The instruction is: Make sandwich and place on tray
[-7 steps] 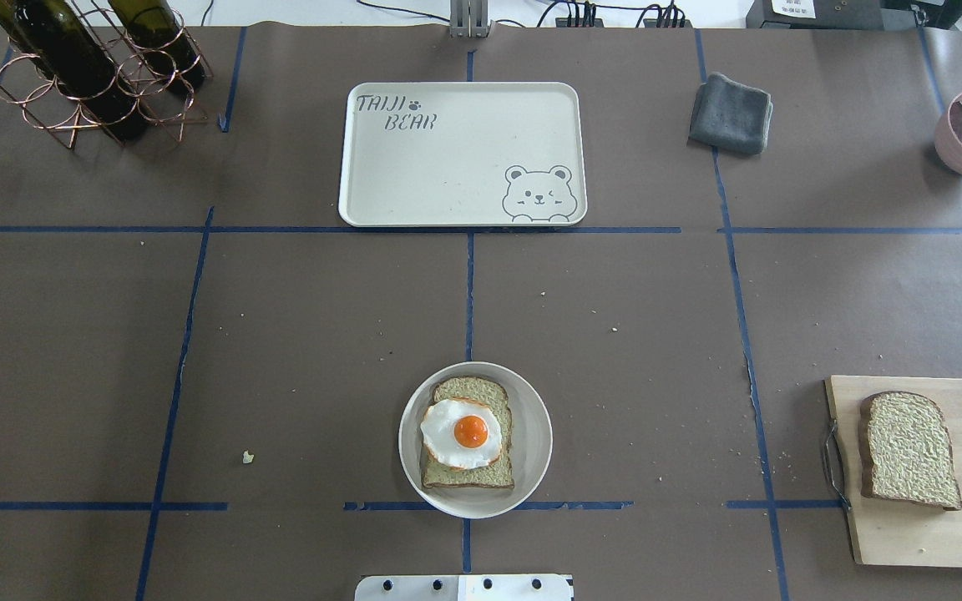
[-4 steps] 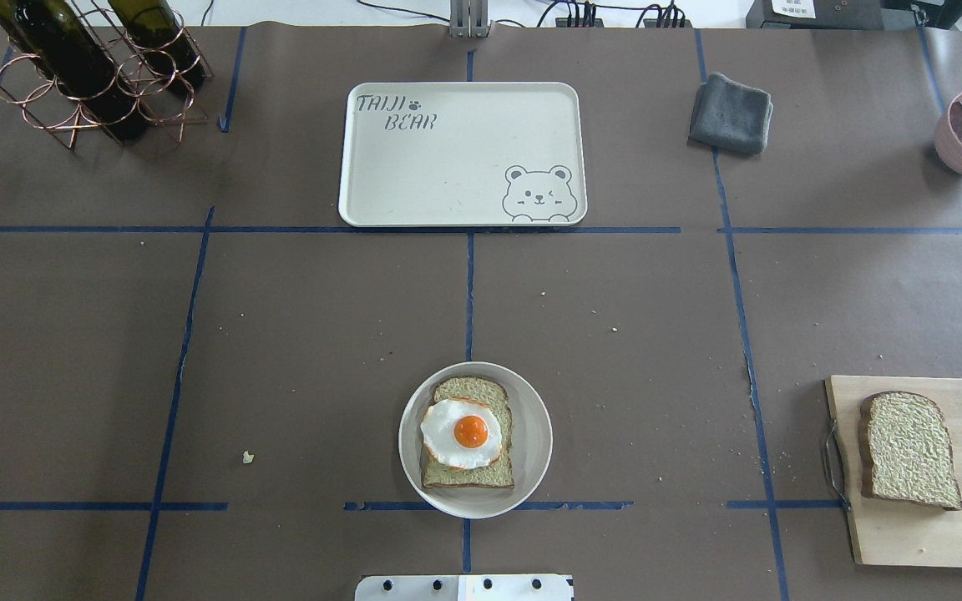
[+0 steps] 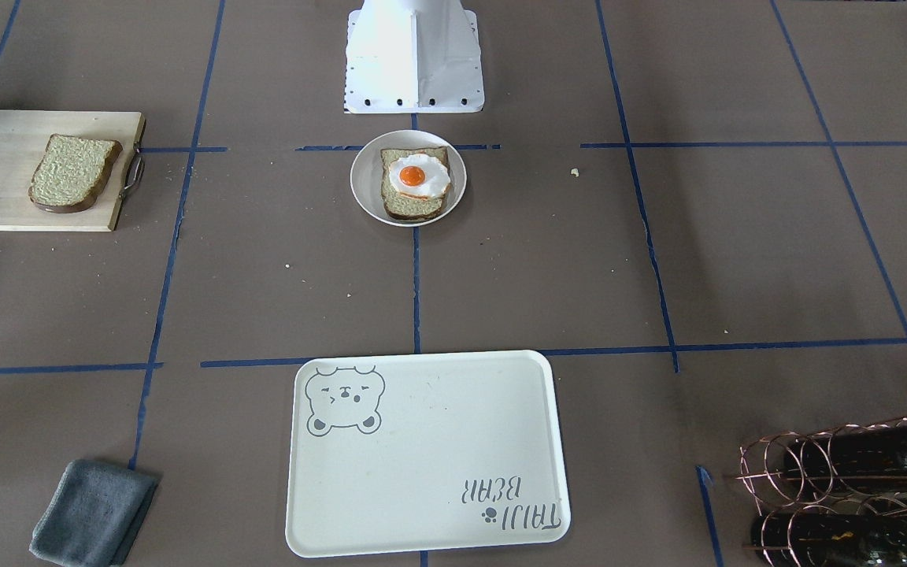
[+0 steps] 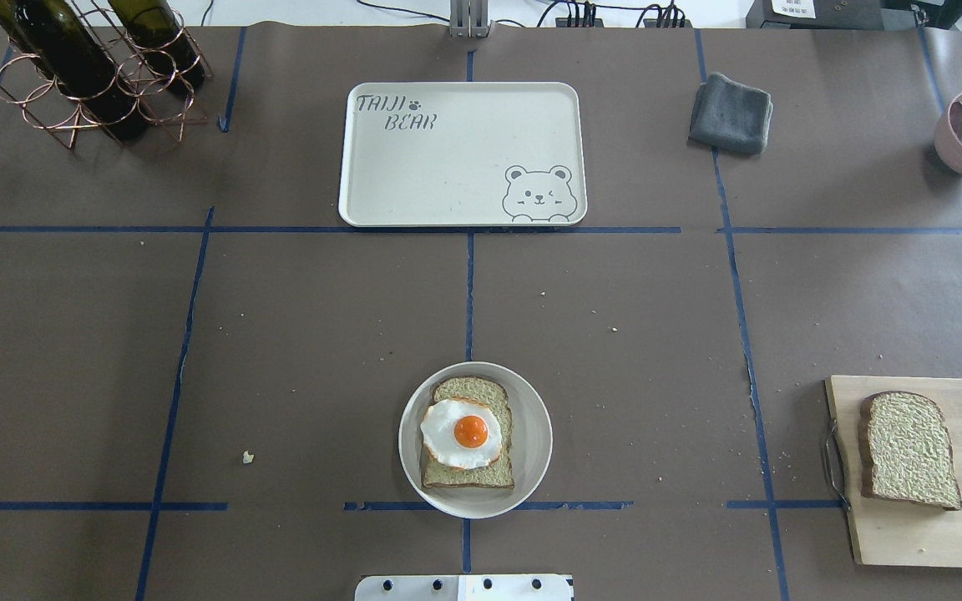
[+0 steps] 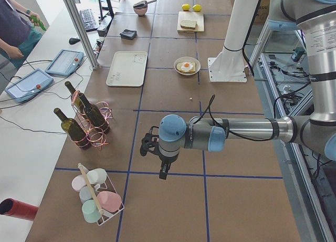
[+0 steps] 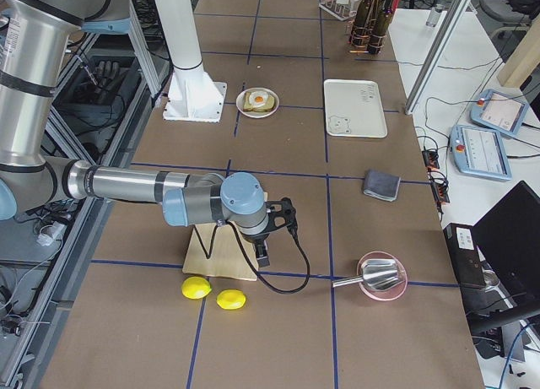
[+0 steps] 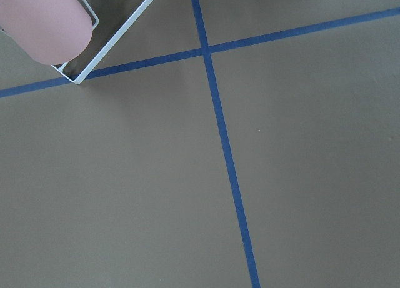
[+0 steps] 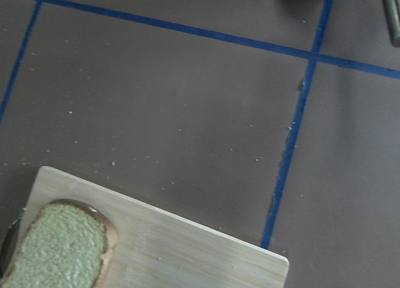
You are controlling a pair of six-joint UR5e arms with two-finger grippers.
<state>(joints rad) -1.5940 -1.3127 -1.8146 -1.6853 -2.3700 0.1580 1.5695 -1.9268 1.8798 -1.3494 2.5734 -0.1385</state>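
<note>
Though I get no close look at either set of fingers, I can see the sandwich (image 4: 468, 476) half built on the round white plate (image 4: 534, 434): one bread slice lies flat with the fried egg (image 4: 462, 432) on top, yolk up. The second slice (image 4: 907, 449) lies well to the plate's right on the wooden cutting board (image 4: 932, 542). The tray (image 4: 448, 159) sits straight beyond the plate, well apart from it, bear face up. Past the plate to the far right is a folded grey cloth (image 4: 730, 113), and to the far left a copper rack of wine bottles (image 4: 88, 83). The left gripper (image 5: 164, 171) hangs over bare table far to the plate's left. The right gripper (image 6: 263, 254) hangs far to its right, above the board's edge. I cannot tell how wide either one's fingers are, but they hold nothing.
</note>
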